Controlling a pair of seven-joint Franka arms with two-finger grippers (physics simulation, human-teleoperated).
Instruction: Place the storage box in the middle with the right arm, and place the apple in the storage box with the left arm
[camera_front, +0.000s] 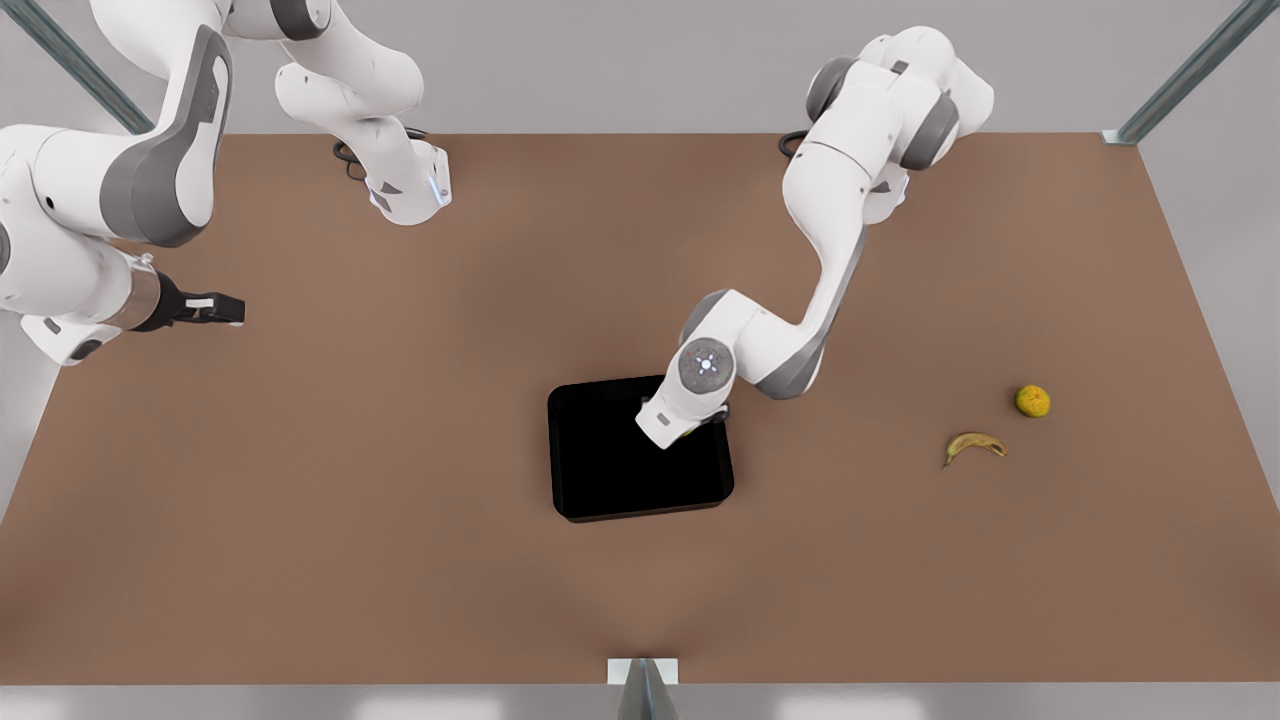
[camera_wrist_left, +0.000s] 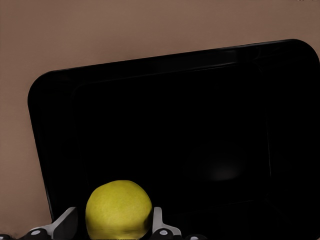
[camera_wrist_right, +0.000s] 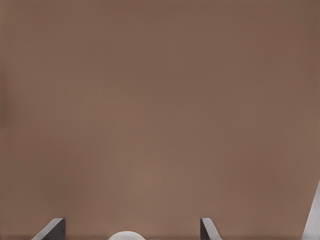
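**Op:** I have the left gripper (camera_wrist_left: 119, 231) over the storage box (camera_front: 600, 470), near the box's corner that faces the back edge and the front view's right. Its fingers (camera_wrist_left: 65, 222) are clamped on either side of the apple (camera_wrist_left: 119, 209), and the apple is held above the box's dark floor, not resting on it as far as I can tell.

**Desk:** Where does the box sit on the bench?

**Op:** On the brown bench (camera_front: 400, 560), roughly midway between the edges at the front view's left and right, and somewhat nearer the front edge than the back one. It lies slightly skewed to the bench edges. In the left wrist view I see its rim (camera_wrist_left: 165, 60) and tapering walls, with bare bench beyond.

**Desk:** And the right arm?

**Op:** It waits. I see the right gripper (camera_front: 222, 309) near the bench edge at the front view's left, well apart from the box, held roughly level and pointing inward. In the right wrist view its fingertips (camera_wrist_right: 52, 229) stand apart with only bench surface between them, so it is spread and holds nothing.

**Desk:** Anything else on the bench?

**Op:** Toward the edge at the front view's right lie a banana (camera_front: 973, 445) and, near it on the side of the back edge, an orange-yellow round fruit (camera_front: 1032, 401). The two are apart, and both are well clear of the box.
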